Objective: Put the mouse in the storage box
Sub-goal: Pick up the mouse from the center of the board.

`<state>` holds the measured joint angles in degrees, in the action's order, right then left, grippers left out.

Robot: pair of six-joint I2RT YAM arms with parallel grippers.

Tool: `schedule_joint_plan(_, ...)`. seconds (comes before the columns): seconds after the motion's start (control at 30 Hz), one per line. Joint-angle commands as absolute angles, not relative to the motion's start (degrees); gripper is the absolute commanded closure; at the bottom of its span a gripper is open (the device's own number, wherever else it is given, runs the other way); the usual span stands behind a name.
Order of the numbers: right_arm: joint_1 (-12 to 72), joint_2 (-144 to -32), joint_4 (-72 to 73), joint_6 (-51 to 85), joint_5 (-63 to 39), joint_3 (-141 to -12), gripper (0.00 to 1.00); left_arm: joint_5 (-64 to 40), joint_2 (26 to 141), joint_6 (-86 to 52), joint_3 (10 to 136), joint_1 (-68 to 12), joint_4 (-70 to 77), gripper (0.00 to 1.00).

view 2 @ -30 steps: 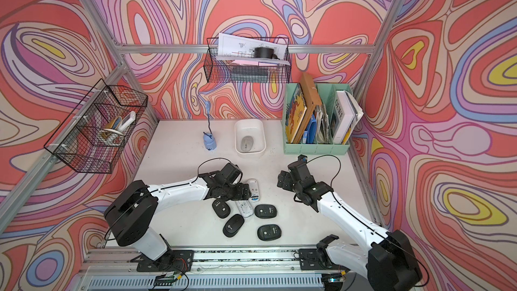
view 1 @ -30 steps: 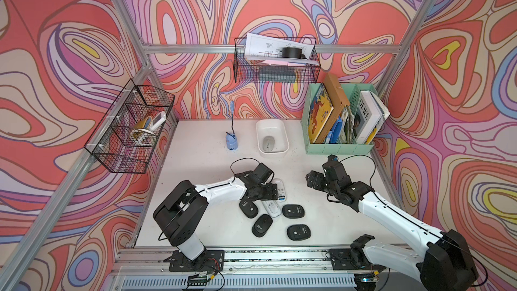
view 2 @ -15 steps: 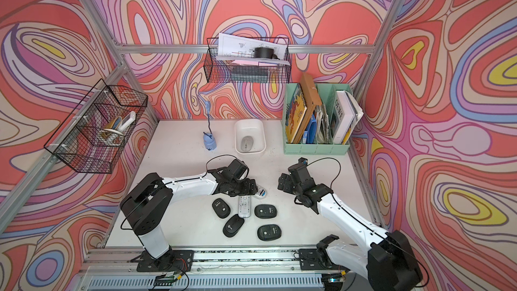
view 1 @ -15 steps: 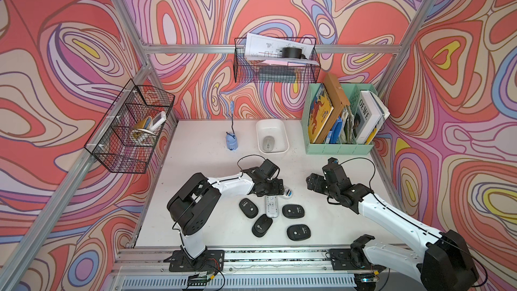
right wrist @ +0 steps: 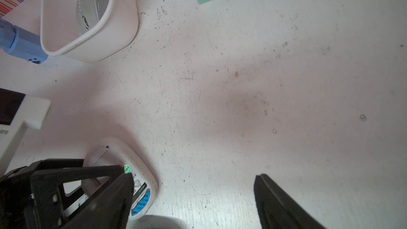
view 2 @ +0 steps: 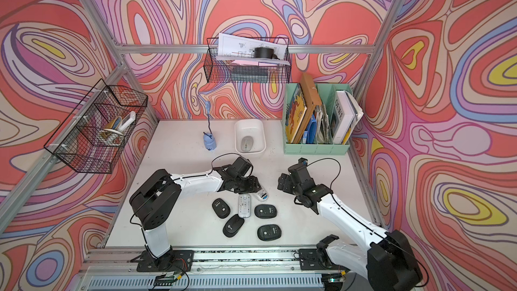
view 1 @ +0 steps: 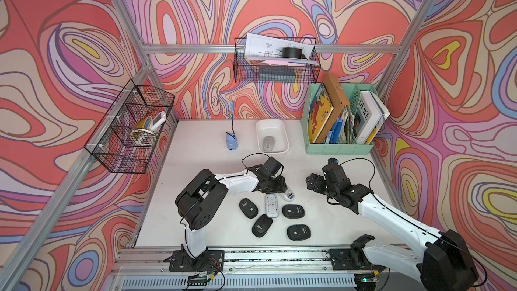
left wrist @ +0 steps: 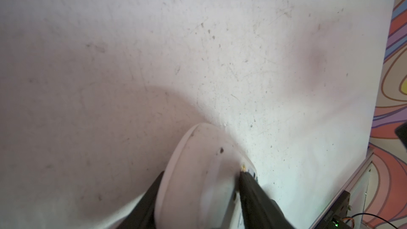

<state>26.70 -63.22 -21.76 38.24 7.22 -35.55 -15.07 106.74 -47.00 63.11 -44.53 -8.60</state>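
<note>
We look down on a white bench (view 1: 209,163), scuffed and flecked with dark specks. It is boxed in by aluminium rails (view 1: 212,49) and walls of swirling red, lilac and cream. A black wire-mesh basket (view 1: 126,135) hangs on the side wall and a second basket (view 1: 275,71) on the back wall. A mint-green file organizer (view 1: 335,148) full of books stands at the far right. Beside it the storage box (view 1: 285,135) holds a grey mouse (view 1: 269,143), with a small blue gadget (view 1: 232,144) on its other side.

Only the top views give us both arms, the four black mice (view 1: 293,210) and a pale mouse (view 1: 271,205) among them. The left wrist view gives us bare bench and a blurred white curve between two dark fingers (left wrist: 253,190). The right wrist view alone shows the printed label with its round green sticker.

The white mouse (view 1: 289,196) lies mid-bench, well short of the storage box, label side up. The left claw (view 1: 277,186) grips it at its sides. Its long axis slants from under that claw toward the near right, blue-sticker end outward. The right claw (view 1: 311,184) hovers close by, jaws wide and empty.
</note>
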Motion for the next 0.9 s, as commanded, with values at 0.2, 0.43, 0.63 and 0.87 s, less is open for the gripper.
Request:
schedule_joint_plan(0.2, 26.53, -62.78, -21.51, 39.01, 7.73, -34.73, 0.13, -13.47, 108.74, -47.90, 63.39, -45.00, -10.69, 0.75)
schedule_joint_plan(0.43, 26.46, -61.22, -23.65, 38.78, 9.93, -35.19, 0.13, -9.10, 105.09, -44.62, 65.28, -45.00, -14.62, 0.88)
schedule_joint_plan(0.63, 26.47, -60.32, -26.90, 37.83, 15.63, -36.51, 0.13, -4.14, 102.03, -39.80, 69.30, -44.99, -20.72, 0.91)
schedule_joint_plan(0.87, 26.47, -59.85, -28.54, 36.97, 19.27, -37.38, 0.12, 2.17, 100.85, -32.15, 75.86, -44.99, -27.05, 0.96)
